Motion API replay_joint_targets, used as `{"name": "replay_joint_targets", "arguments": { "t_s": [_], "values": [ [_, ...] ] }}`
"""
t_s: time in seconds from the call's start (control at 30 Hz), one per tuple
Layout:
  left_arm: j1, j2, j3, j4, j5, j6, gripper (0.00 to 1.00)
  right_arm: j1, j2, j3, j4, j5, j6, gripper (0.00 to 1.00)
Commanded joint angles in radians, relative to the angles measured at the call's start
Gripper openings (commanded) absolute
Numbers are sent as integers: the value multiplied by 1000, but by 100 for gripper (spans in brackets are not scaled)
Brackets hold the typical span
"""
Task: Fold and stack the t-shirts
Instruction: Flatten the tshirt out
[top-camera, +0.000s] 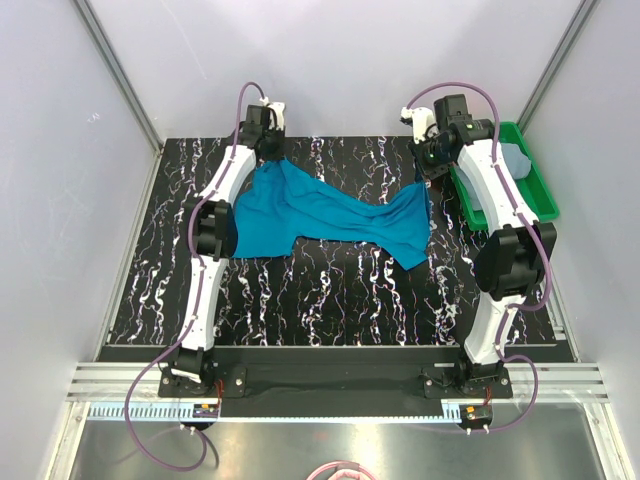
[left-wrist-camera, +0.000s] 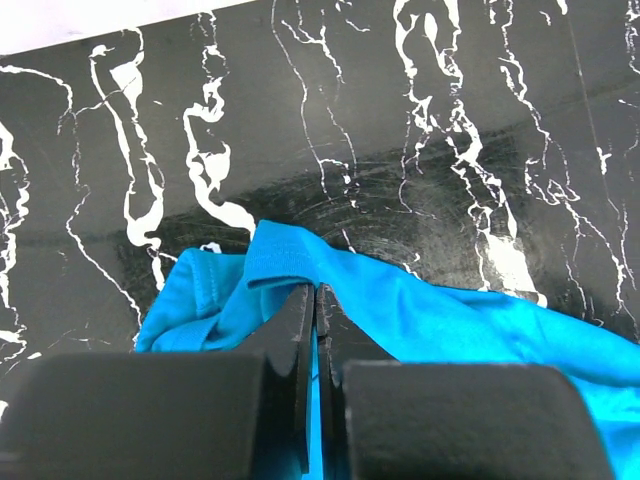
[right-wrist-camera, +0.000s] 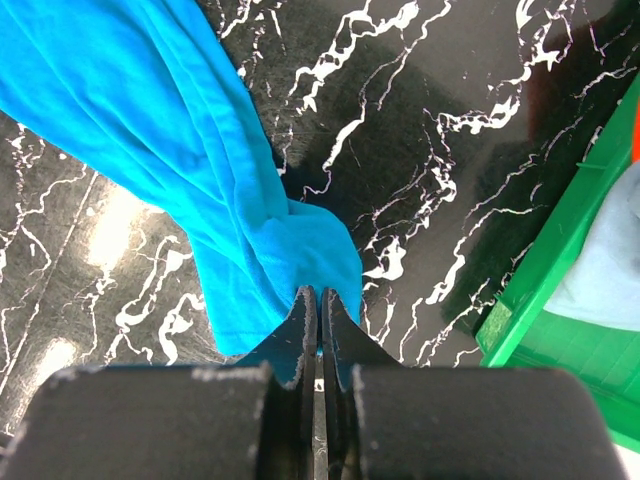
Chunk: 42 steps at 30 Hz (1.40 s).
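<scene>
Nearest the lens, the left gripper (left-wrist-camera: 314, 296) has its black jaws pinched together on a folded hem of the teal-blue soft cloth t-shirt (left-wrist-camera: 420, 310). The right gripper (right-wrist-camera: 318, 296) is likewise clamped on the opposite corner of the shirt. The shirt sags between the two across the far half of the black white-veined marbled table (top-camera: 330, 295).

It looks light, limp and slightly slippery, so it will likely droop and bunch. Hems and seams seem the surest holds. A pale grey-blue cloth (right-wrist-camera: 605, 265) lies in the green plastic tray (right-wrist-camera: 560, 250) to the right.
</scene>
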Motion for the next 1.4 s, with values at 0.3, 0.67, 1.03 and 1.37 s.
{"name": "replay_joint_targets", "arguments": {
  "t_s": [0.3,0.67,1.03,1.37],
  "values": [
    [78,-319,52,36,116,14,0,-42,-43,167,73,140,93,0],
    [253,-641,-37,71,257,130,0,-220,-52,376,78,118,205,0],
    [301,-930,-225,-16,461,186,0,-254,-194,479,93,-82,298,0],
    [301,-1273,-406,23,457,192,0,-254,-484,332,35,-106,275,0]
  ]
}}
